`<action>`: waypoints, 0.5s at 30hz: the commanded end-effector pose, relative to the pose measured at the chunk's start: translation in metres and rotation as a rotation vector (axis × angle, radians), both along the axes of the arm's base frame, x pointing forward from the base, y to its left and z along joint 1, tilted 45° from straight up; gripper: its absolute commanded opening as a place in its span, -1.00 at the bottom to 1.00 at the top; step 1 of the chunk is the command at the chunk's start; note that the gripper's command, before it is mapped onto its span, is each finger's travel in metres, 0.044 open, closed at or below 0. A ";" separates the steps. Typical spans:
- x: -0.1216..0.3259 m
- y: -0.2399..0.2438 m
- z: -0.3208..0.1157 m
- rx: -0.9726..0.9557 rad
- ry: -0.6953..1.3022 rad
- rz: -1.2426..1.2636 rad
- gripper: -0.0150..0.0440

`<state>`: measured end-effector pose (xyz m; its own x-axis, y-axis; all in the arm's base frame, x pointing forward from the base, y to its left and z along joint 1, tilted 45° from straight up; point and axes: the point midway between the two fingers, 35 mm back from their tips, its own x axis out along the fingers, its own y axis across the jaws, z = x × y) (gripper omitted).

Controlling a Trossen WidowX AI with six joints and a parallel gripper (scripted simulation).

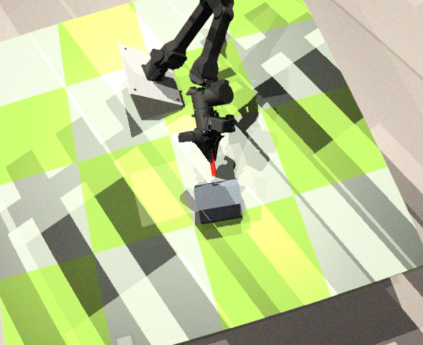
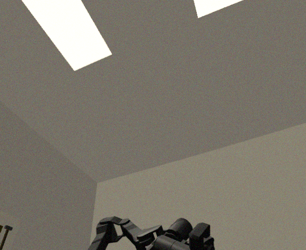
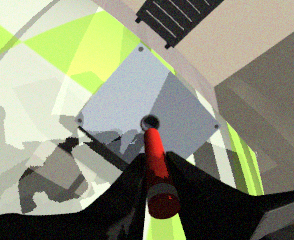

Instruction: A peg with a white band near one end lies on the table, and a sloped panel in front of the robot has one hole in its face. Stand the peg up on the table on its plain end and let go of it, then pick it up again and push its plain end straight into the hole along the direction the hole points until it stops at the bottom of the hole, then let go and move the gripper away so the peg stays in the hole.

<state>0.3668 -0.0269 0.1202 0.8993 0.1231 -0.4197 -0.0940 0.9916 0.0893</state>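
Peg [image 1: 214, 167] [image 3: 158, 170]: red, plain end toward the panel [image 1: 217, 195] [image 3: 137, 95], banded end back between the fingers. Long axis slants off the panel's face in the wrist view. Gripper [image 1: 213, 157] [image 3: 155, 158] nearly closed, clamped on peg. Hole [image 3: 150, 123]: dark inside, plain end overlapping its near rim in view; entry cannot be told. White plate [image 1: 144, 77] stands apart, beneath the arm [image 1: 201, 107] [image 2: 174, 236] in the top view.
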 end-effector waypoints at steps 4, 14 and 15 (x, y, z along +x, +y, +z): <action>0.008 0.001 -0.003 0.001 -0.004 -0.007 -0.49; 0.020 0.002 -0.009 0.000 -0.006 -0.007 -0.49; 0.021 0.002 -0.009 0.000 -0.006 -0.007 -0.49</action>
<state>0.3834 -0.0239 0.1103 0.8999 0.1219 -0.4188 -0.0942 0.9918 0.0863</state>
